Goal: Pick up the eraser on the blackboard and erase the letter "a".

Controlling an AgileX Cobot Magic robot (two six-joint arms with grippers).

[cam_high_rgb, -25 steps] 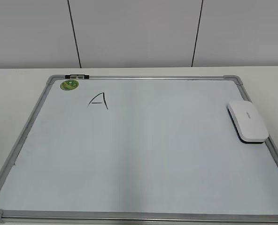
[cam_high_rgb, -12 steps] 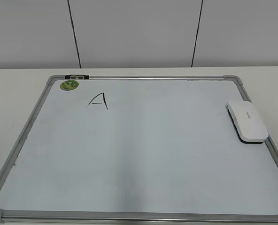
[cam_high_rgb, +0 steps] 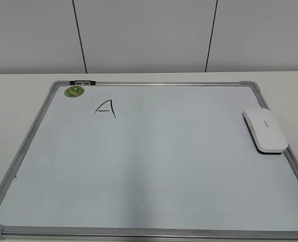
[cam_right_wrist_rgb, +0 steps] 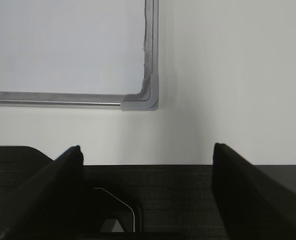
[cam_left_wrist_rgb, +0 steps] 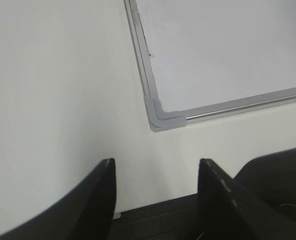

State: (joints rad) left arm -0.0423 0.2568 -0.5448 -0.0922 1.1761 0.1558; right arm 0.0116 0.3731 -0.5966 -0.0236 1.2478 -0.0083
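I have the eraser (cam_high_rgb: 266, 130) lying flat on the blackboard (cam_high_rgb: 154, 166), hard against the board's right frame rail and a little nearer the far right corner than the near one. Its long axis runs roughly along that rail. The only writing I can find is an angular mark (cam_high_rgb: 104, 108) near the board's far left corner, just beside the green sticker (cam_high_rgb: 74, 91); it reads to me more like a capital than a lowercase "a", though at this slant I would not swear to it. It sits well apart from the eraser, across most of the board.

Neither arm shows in the exterior view. The left gripper (cam_left_wrist_rgb: 155, 172) hangs over bare table just off the board's near left corner, fingers spread and empty. The right gripper (cam_right_wrist_rgb: 147, 160) is likewise spread wide with nothing between its fingers, just off the board's near right corner.

I judge the eraser to be a light, rigid plastic shell, smooth and probably a bit slippery on top, with a dark pad beneath. I would take it with the right gripper across its short width, pinching the two long sides near the middle. The rail touching its outer side may crowd one finger.
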